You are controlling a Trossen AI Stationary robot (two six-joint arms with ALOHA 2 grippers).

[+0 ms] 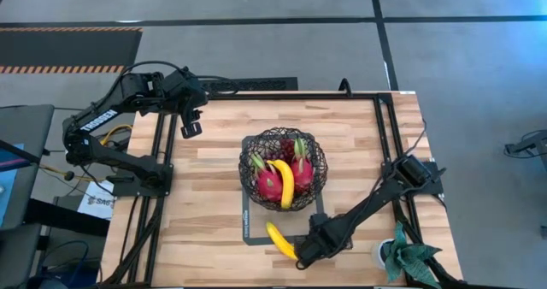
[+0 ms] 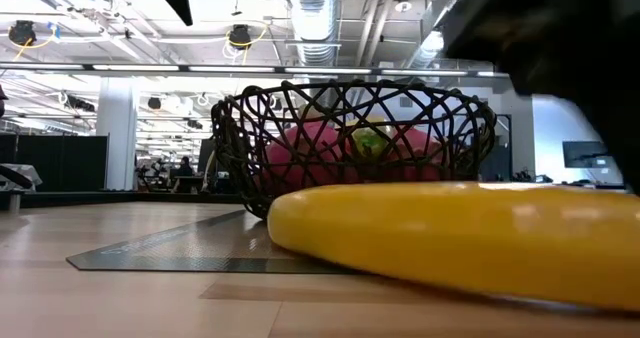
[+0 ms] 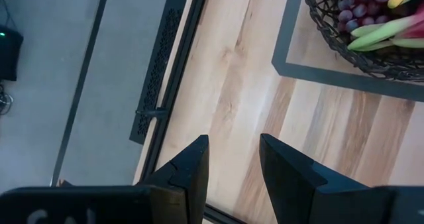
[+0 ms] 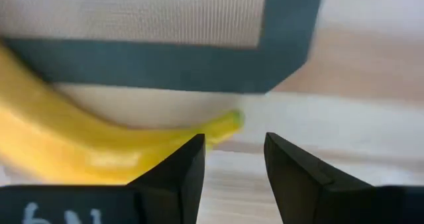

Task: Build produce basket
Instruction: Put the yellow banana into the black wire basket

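At the lower centre of the overhead frame, my right tool [image 1: 301, 256] sits low over the loose banana [image 1: 279, 239], which lies on the table [image 1: 214, 229] at the near edge of the dark mat [image 1: 249, 235], just below the basket [image 1: 285, 167]. From the right wrist, the fingers [image 4: 189, 159] stand narrowly apart with nothing between them, and the banana's green-tipped end [image 4: 233, 119] lies just ahead of the gap. The basket, at mid-frame, already holds two dragon fruits [image 1: 267, 180], one banana [image 1: 285, 184] and dark grapes [image 3: 358, 8]. So I judge this as the pick of the last banana. Next I would need to spread the fingers wider, straddle the fruit nearer its middle, close, then lift it over the wire rim. My left tool [image 1: 191, 126] waits at the upper left of the table, narrowly parted and empty.
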